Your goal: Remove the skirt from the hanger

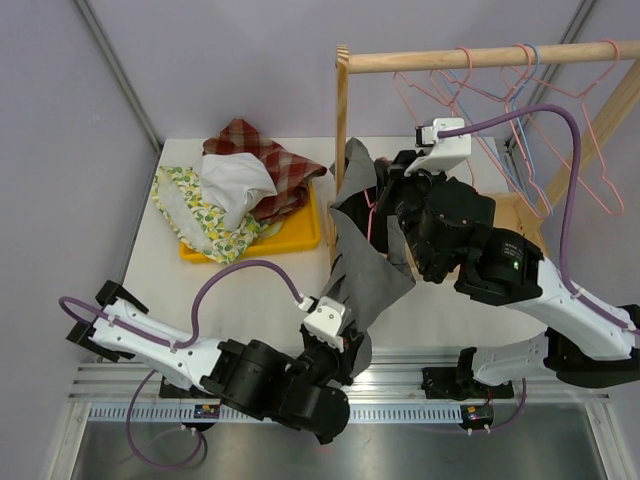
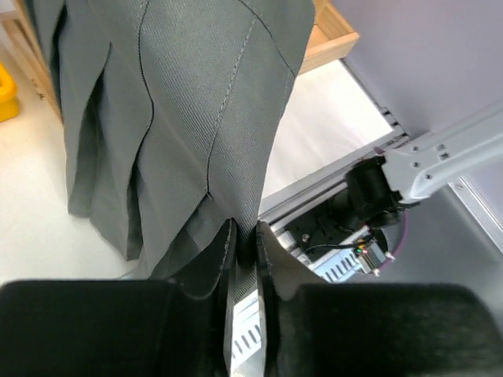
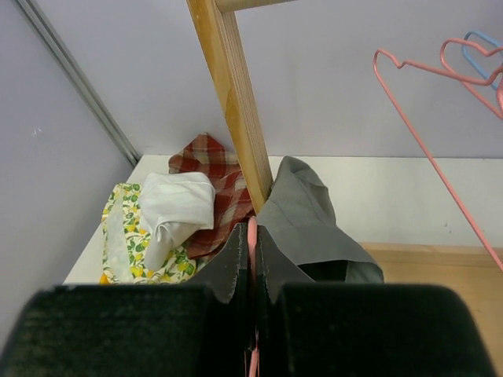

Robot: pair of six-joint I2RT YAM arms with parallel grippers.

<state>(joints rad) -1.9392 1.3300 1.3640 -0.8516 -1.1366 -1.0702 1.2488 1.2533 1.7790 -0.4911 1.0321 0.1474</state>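
The grey skirt (image 1: 365, 265) hangs slack between my two grippers, beside the wooden rack post (image 1: 341, 130). My left gripper (image 1: 338, 338) is near the table's front edge and is shut on the skirt's lower edge; the left wrist view shows the cloth (image 2: 189, 102) pinched between the jaws of the gripper (image 2: 245, 236). My right gripper (image 1: 385, 195) is up by the post, shut on a pink hanger wire (image 3: 251, 229) at the skirt's top (image 3: 310, 220); its closed jaws show in the right wrist view (image 3: 252, 239). Most of that hanger is hidden by the cloth.
A yellow tray (image 1: 300, 238) at the back left holds plaid, white and lemon-print clothes (image 1: 235, 185). Several empty pink and blue hangers (image 1: 520, 110) hang on the wooden rod (image 1: 480, 58). The rack's wooden base (image 1: 520, 215) lies under my right arm.
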